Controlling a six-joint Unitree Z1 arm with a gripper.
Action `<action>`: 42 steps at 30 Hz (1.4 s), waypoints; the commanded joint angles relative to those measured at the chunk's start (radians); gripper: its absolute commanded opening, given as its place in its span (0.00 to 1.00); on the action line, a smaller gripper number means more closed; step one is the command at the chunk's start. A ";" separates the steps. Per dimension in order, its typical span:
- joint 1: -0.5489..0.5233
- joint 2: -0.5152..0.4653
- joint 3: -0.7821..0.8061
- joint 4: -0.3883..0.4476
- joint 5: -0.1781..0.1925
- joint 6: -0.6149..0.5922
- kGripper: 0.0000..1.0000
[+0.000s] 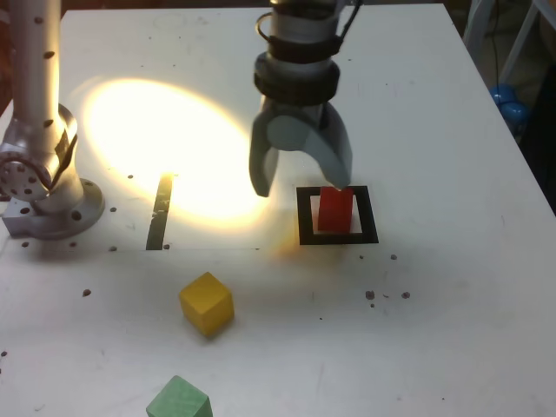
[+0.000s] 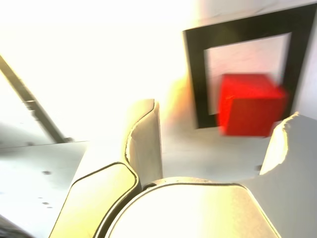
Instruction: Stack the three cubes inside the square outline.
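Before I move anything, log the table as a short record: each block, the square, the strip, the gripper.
red block: inside the square outline, not held
yellow block: on bare table, outside the outline
green block: near the exterior view's bottom edge, partly cut off
square outline: black frame, white centre
black strip: beyond the yellow block, toward the arm's base
gripper: open, empty
stack: not begun

My gripper (image 1: 301,189) looks like smooth plastic, matt to my eye. The 3 cubes, red (image 1: 335,210), yellow (image 1: 207,304) and green (image 1: 180,400), look matt and smooth. The frame (image 1: 369,215) looks like flat matt tape; the arm base (image 1: 54,208) like glossy metal.
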 commanded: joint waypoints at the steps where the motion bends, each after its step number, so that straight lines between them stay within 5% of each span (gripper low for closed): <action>1: -0.023 -0.024 0.016 0.008 0.009 0.011 0.99; 10: -0.210 -0.104 0.124 0.017 0.056 0.025 0.99; 26: -0.532 -0.114 0.237 -0.074 0.039 -0.035 0.98; 42: -0.613 0.003 0.208 -0.124 0.025 -0.070 0.88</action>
